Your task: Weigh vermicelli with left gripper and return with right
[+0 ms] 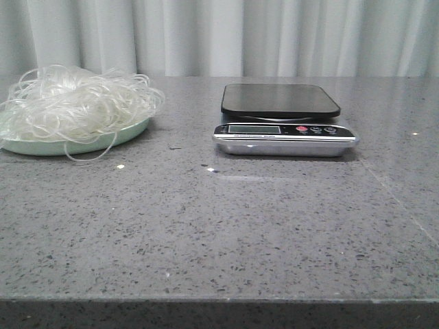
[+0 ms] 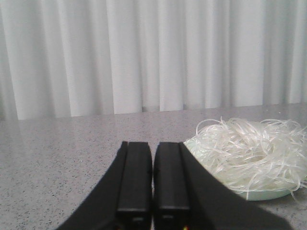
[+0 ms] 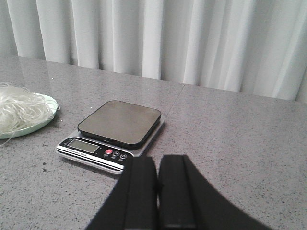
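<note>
Both grippers (image 2: 153,179) (image 3: 157,191) closed — vermicelli (image 1: 77,103) hides plate (image 1: 103,142) top.

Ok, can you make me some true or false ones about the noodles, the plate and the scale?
1. The noodles are piled on the green plate. True.
2. Something sits on the scale. False: its black top is bare.
3. The left gripper is shut and holds nothing. True.
4. The scale has a red button. True.
5. The right gripper holds noodles. False: it is shut and empty.
</note>
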Controlling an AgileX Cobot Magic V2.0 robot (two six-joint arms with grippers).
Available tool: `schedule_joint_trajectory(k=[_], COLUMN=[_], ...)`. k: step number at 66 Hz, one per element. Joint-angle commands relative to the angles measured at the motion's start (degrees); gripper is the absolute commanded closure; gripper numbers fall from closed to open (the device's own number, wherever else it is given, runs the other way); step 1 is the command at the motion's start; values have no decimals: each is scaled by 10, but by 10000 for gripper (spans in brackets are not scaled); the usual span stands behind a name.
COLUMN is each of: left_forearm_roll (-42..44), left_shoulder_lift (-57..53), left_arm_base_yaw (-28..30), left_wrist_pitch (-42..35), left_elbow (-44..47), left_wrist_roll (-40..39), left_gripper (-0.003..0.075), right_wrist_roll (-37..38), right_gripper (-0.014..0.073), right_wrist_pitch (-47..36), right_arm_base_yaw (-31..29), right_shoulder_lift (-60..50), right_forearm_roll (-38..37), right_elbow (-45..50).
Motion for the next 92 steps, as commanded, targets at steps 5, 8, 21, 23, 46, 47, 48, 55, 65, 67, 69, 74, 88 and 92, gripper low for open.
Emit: schedule_joint_trajectory(k=[5, 8, 21, 23, 46, 47, 48, 55, 65, 67, 69, 74, 88, 92], left_forearm_roll=[-5, -5, -3, -3, -3, -3, -3, -3, -3, -3, -3, -3, -3, -3], left_shoulder_lift=[-12, -12, -12, -12, -12, -12, -12, -12, -12, -12, -12, -12, -12, -12], left_arm_base_yaw=[1, 1, 1, 1, 1, 1, 1, 1, 1, 1, 1, 1, 1, 1], left_wrist_pitch=[-44, -44, -44, -44, -44, -44, -44, -44, -44, -44, -44, -44, -44, -44], left_elbow=[4, 4, 4, 4, 4, 4, 4, 4, 4, 4, 4, 4, 4, 4], left_wrist_roll=[-8, -12, -42, -46, -46, -46, -46, -46, -46, -46, -46, -46, -46, -46], left_gripper=[589, 589, 589, 589, 589, 589, 589, 589, 589, 589, 589, 589, 589, 589], right_wrist_roll=[-3, -3, -3, -3, -3, -3, -3, -3, -3, -3, -3, -3, -3, -3], right_gripper=[426, 426, 426, 426, 426, 426, 426, 426, 426, 426, 426, 426, 426, 426], right_wrist_pitch=[-44, -44, -44, -44, -44, -44, -44, -44, -44, -44, -44, -44, -59, -78], right_arm_base_yaw=[-2, -2, -2, -2, -2, -2, -2, -2, -2, -2, -2, -2, -22, -50], right_shoulder_lift=[9, 9, 9, 9, 9, 9, 9, 9, 9, 9, 9, 9, 3, 0], right_forearm_roll=[-2, -2, -2, -2, -2, -2, -2, -2, -2, -2, -2, -2, -25, -38], right_elbow=[-13, -13, -13, -13, -13, -13, -13, -13, -13, -13, -13, -13, 5, 35])
